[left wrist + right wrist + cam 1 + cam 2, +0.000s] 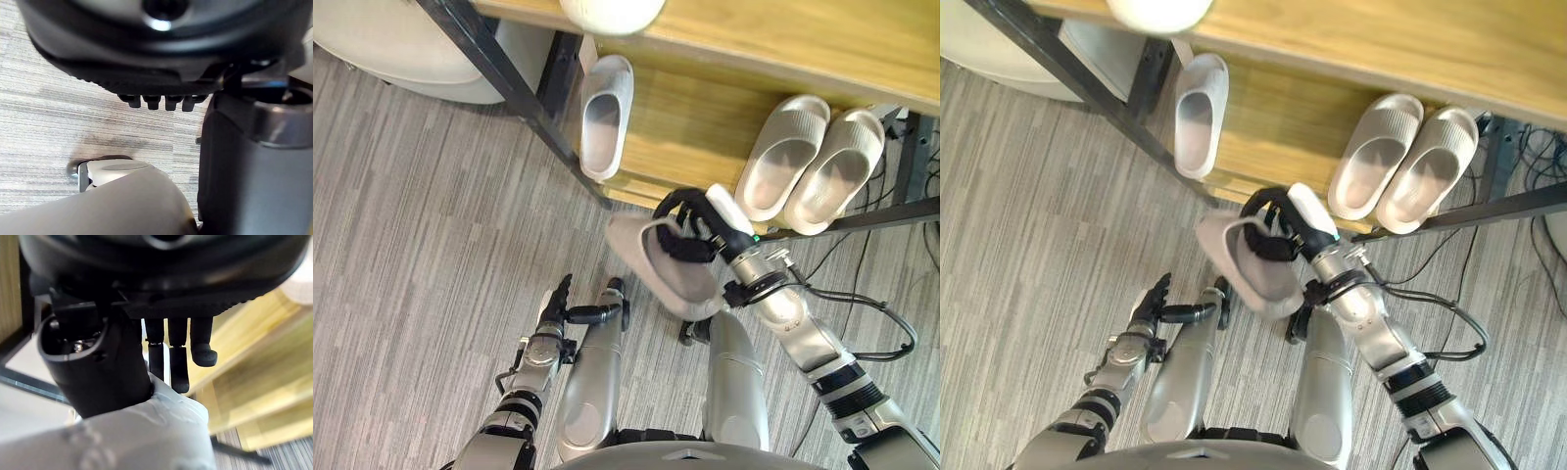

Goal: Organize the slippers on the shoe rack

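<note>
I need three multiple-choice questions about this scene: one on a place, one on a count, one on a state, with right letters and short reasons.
1. Where is the slipper that is off the rack?
A. on the floor
B. in the right hand
C. in a basket
2. How many slippers lie on the lower shelf?
A. one
B. three
C. five
3. How is the right hand?
A. open, empty
B. shut, empty
C. shut on the slipper
Answers: 1 B, the hand holds it in the air; 2 B, a single slipper and a pair lie there; 3 C, its fingers curl round the slipper's edge.
</note>
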